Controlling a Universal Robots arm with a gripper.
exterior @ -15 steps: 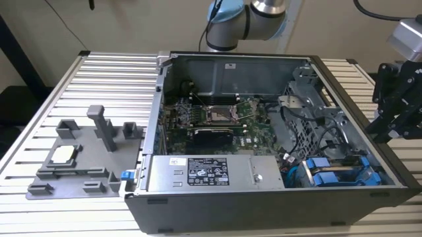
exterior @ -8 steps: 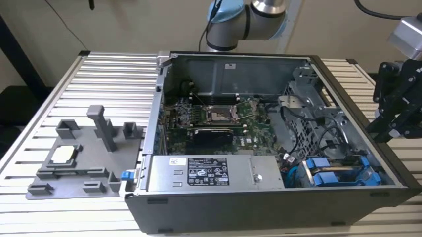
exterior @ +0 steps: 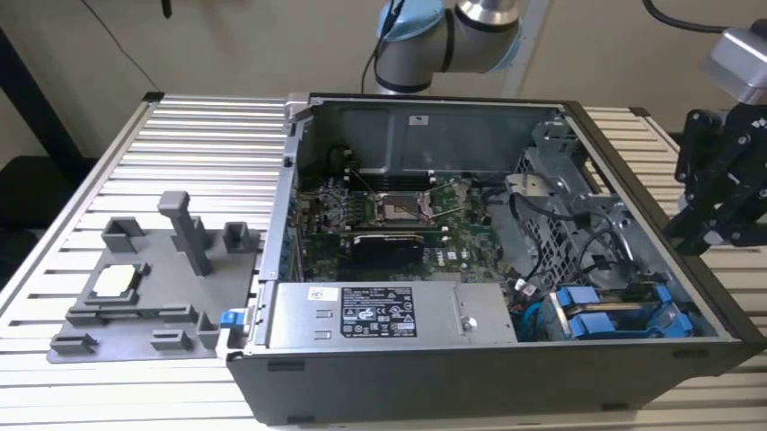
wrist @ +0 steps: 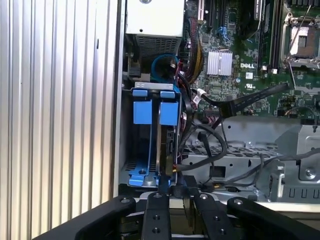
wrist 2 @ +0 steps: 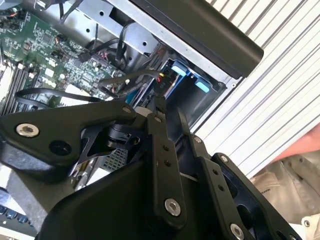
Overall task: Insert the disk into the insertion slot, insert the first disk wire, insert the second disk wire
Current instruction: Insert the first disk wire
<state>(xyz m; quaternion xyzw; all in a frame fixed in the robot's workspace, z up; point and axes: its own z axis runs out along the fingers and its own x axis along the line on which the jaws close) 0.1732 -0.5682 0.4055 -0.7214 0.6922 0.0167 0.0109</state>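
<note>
Gripper [wrist: 174, 186] hovers close to the disk [wrist: 166, 145], which stands in its slot [wrist: 141, 172] inside the open computer case [exterior: 480, 388]; the gripper is partly spread.

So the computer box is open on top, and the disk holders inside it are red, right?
Not red. The disk holders inside the open computer box are bright blue, as the exterior view shows.

An open case [exterior: 480, 382] sits on the slatted counter [exterior: 204, 144]. Inside are a green motherboard [exterior: 468, 238], a grey power supply [exterior: 372, 314] and black cables [wrist: 250, 98]. A grey fixture [exterior: 144, 296] rests beside it, toward the exterior view's left.
</note>
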